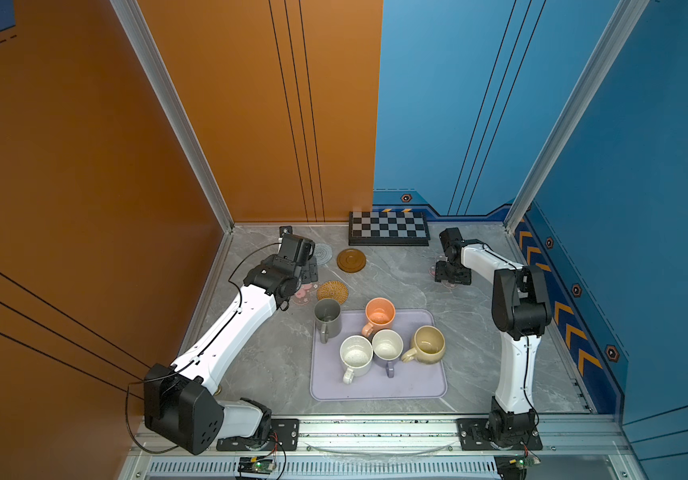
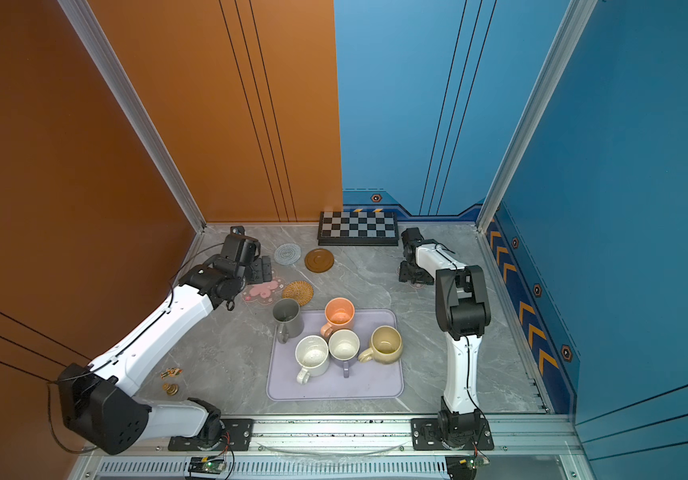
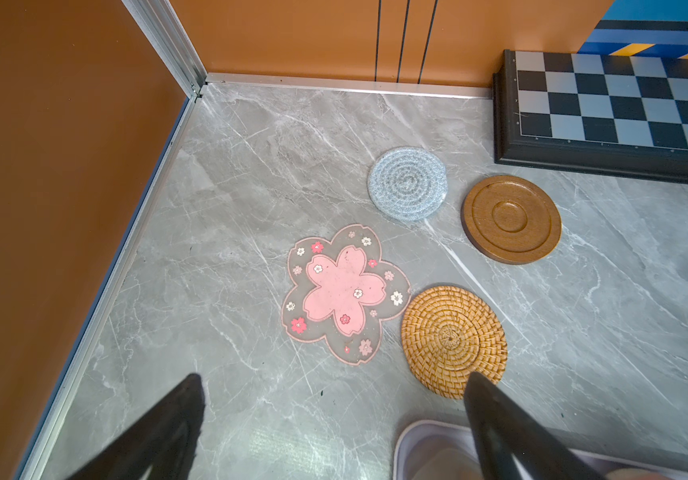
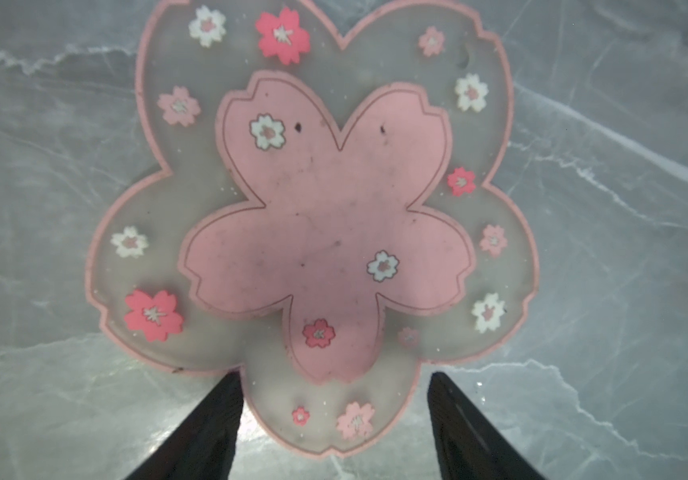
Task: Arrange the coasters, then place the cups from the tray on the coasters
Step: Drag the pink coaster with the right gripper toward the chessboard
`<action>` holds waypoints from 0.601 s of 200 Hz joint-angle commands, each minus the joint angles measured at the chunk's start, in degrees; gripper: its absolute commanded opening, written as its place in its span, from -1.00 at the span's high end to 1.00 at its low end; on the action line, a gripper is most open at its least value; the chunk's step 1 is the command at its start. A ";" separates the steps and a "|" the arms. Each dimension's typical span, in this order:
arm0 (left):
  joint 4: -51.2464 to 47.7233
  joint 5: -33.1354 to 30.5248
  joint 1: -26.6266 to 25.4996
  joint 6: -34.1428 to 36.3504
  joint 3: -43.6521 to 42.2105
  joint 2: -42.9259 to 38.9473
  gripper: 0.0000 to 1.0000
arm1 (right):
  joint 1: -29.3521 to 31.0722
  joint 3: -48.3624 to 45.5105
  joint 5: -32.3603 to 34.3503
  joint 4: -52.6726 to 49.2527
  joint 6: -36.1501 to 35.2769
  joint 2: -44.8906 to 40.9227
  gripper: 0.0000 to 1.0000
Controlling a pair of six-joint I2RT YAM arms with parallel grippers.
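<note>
Four coasters lie near the far left corner: a flower coaster [image 3: 344,293], a grey-blue spiral [image 3: 407,183], a brown wooden disc [image 3: 512,219] and a rattan disc [image 3: 453,338]. My left gripper [image 3: 336,378] hovers open just short of them, holding nothing. A second flower coaster [image 4: 313,224] lies flat at the far right. My right gripper [image 4: 336,374] is open, with one petal between its fingers. The tray [image 1: 375,390] holds the grey [image 1: 328,318], orange [image 1: 379,316], speckled white [image 1: 355,355], lavender [image 1: 387,347] and beige-yellow [image 1: 428,344] cups.
A checkerboard [image 1: 389,227] lies against the back wall, just beyond the wooden disc. Walls close in the left, back and right sides. Small brass-coloured bits [image 2: 171,372] lie by the left arm's lower link. The grey cup stands close to the rattan disc.
</note>
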 commanded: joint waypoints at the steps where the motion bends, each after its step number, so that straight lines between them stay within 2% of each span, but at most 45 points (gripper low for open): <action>1: -1.67 -0.14 -0.59 -1.04 -0.10 0.53 -0.96 | 1.17 -2.81 -2.75 -1.00 -0.30 -1.16 -0.47; 39: -1.62 0.00 -0.94 -1.13 0.56 1.42 -0.96 | 2.07 -3.81 -3.37 -0.33 -2.66 -4.98 -0.47; 77: -1.62 0.28 -1.20 -1.11 1.04 2.24 -0.96 | -2.40 -1.41 -3.04 0.25 -3.28 -6.55 -0.47; 120: -1.62 0.00 -1.73 -1.57 1.13 3.53 -0.96 | -8.25 3.04 -10.32 1.56 -3.16 -1.82 -0.48</action>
